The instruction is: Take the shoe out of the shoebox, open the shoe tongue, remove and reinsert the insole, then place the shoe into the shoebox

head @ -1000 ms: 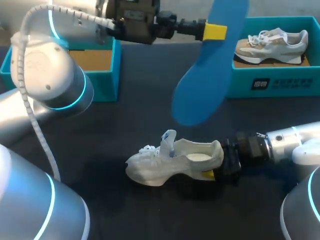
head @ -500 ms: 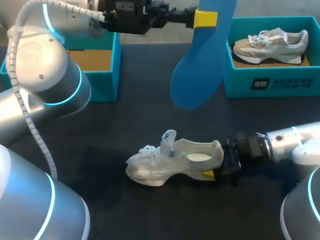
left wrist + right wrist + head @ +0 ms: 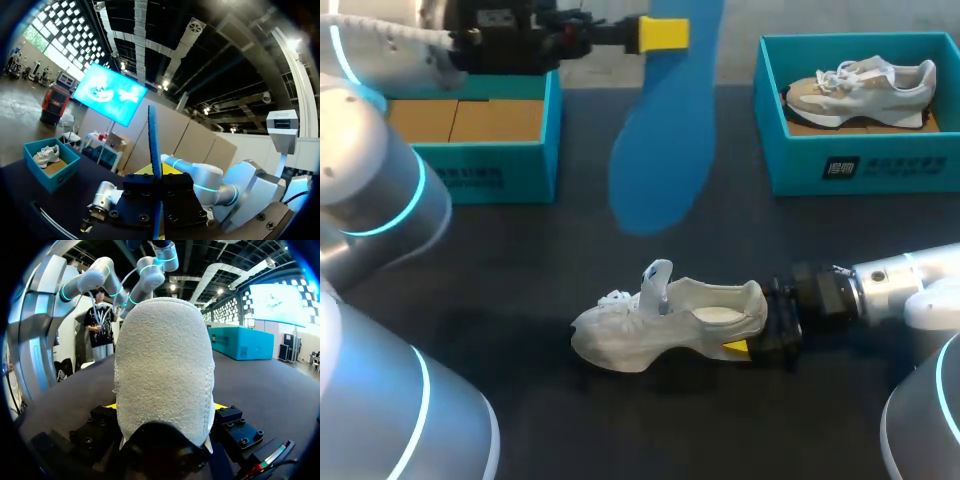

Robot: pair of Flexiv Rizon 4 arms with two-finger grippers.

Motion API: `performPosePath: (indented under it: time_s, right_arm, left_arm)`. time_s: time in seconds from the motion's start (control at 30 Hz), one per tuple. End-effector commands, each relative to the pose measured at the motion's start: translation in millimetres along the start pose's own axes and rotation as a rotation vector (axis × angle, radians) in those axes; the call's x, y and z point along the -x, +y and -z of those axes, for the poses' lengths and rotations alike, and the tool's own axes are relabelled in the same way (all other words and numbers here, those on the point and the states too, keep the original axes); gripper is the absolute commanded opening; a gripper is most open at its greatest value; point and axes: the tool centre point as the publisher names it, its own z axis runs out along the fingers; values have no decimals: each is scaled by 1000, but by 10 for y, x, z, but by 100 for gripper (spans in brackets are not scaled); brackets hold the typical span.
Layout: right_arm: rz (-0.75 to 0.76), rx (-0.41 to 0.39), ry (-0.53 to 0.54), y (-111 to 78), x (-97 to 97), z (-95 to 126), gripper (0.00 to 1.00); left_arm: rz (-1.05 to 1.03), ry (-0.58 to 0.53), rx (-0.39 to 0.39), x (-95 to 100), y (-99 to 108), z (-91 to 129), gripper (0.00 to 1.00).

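Head view, shoes: two. A white shoe (image 3: 665, 325) lies on its sole on the dark table (image 3: 520, 300), lower middle of the frame. A second shoe (image 3: 865, 88) lies inside the right shoebox (image 3: 850, 165), upper right.
Head view, white shoe axis: long axis runs left to right, toe at the left, heel at the right, tongue standing up.
Head view, boxes: two teal ones. The left shoebox (image 3: 495, 175), upper left, shows only a cardboard floor.
Head view, insole: one blue insole (image 3: 665, 150), top middle, hanging in the air above the table. Its long axis is near vertical in the frame and its rounded end leans lower left.
Head view, left gripper (image 3: 670, 33): clamped on the insole's upper end.
Head view, right gripper (image 3: 752, 338): closed on the white shoe's heel.
Left wrist view: blue insole (image 3: 153, 145) seen edge-on, pinched between the left gripper's (image 3: 157, 192) fingers and running straight ahead.
Right wrist view: the white shoe's (image 3: 165, 365) heel is gripped from both sides by the right gripper (image 3: 165, 407), toe pointing away.
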Motion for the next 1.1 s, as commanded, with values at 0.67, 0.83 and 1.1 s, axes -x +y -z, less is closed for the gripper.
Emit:
performPosePath:
  time_s: [0.67, 0.83, 1.1]
  right_arm:
    - [0, -4, -1, -9, -15, -24, 0]
    - [0, -4, -1, -9, -15, -24, 0]
    - [0, -4, -1, -9, -15, -24, 0]
  left_arm:
    - [85, 16, -40, -303, 31, 328, 0]
    - [127, 43, -29, -329, 55, 286, 0]
    - [136, 61, -25, -347, 54, 277, 0]
